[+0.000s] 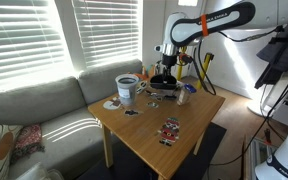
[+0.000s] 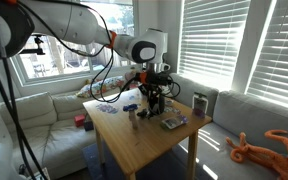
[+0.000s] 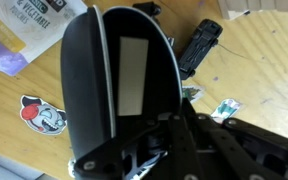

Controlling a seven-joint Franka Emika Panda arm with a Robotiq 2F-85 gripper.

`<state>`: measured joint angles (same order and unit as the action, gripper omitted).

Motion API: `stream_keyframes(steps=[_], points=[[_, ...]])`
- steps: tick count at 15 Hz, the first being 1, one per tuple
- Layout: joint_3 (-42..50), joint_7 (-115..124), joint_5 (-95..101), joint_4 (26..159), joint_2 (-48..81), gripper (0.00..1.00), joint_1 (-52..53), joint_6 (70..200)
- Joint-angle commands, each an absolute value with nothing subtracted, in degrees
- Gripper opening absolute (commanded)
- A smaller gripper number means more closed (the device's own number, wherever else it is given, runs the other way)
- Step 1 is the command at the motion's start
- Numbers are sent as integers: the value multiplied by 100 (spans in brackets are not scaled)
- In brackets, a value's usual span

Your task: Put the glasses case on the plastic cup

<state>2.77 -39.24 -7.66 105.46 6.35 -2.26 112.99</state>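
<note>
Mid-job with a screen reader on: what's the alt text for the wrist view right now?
The black glasses case fills the middle of the frame, its lower end in the gripper, a pale rectangle showing on its inner face. Beneath it lies the wooden table with a cartoon sticker at frame left and a black clip-like object upper right.

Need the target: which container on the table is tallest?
The cup, bluish-grey with a pale rim; the bottle is far shorter.
</note>
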Motion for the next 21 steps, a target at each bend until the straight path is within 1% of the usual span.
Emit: stream_keyframes(steps=[1,7,12,13,14,18,19,21], points=[[214,-3759,-794,10222,704,1,-302,11035],[111,-3784,-472,9911,276,1,-173,10657],[-179,-4542,-204,9773,-193,1,120,10759],[-95,-4241,-376,9813,-33,1,52,10846],[-123,-4239,-371,9808,-93,4,96,10845],[-88,-4223,-372,9824,-18,4,69,10847],[-85,-4223,-372,9824,-1,1,65,10847],[-180,-4383,-420,9631,186,1,160,11177]])
